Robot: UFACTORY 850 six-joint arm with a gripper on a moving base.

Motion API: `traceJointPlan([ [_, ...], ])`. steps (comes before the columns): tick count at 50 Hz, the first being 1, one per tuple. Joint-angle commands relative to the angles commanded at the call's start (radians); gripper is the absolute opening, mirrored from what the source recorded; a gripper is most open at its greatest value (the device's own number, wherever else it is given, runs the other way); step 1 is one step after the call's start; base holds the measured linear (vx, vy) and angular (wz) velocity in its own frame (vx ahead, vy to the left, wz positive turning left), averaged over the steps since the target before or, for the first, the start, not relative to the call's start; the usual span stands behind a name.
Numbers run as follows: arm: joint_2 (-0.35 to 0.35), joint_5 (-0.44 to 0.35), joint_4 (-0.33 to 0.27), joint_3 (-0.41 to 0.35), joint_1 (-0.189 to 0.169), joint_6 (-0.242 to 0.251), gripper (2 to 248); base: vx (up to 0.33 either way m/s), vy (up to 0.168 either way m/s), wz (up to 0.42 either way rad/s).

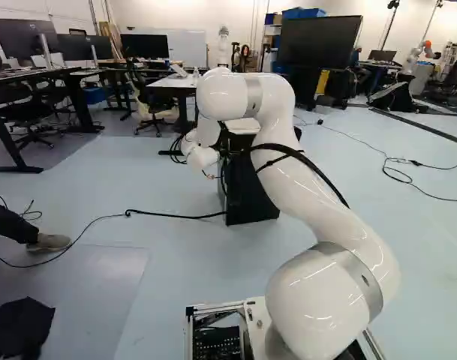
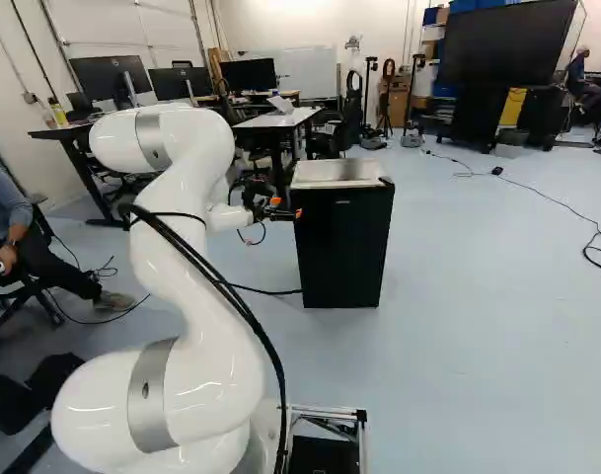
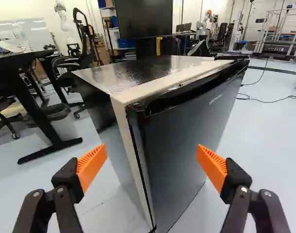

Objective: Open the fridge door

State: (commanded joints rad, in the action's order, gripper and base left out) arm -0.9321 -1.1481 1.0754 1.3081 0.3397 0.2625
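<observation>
In the right base view my gripper (image 2: 278, 210) is at the near left upper corner of the small black fridge (image 2: 341, 247). The wrist view shows the gripper (image 3: 151, 158) open, its orange pads wide apart with nothing gripped. Ahead of it stands the fridge, corner on, with a dark glossy top (image 3: 133, 73) and a light strip along its front edge. The dark door (image 3: 186, 131) looks closed against the body, with a recessed grip along its upper edge. Whether a finger touches the fridge cannot be told. My arm partly hides the fridge in the left base view.
A black cable (image 1: 168, 216) runs over the floor to the fridge. Desks with monitors and chairs stand beyond, beside a large screen (image 1: 318, 41). A seated person's foot (image 1: 48, 242) is at the left. Another robot (image 1: 422, 54) stands far back at the right.
</observation>
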Motion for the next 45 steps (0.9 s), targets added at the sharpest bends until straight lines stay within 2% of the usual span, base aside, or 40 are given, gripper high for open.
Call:
traceJointPlan([
  [45,-0.003,0.000,0.000,0.004,-0.034,0.000,247,0.000,0.000,0.000],
])
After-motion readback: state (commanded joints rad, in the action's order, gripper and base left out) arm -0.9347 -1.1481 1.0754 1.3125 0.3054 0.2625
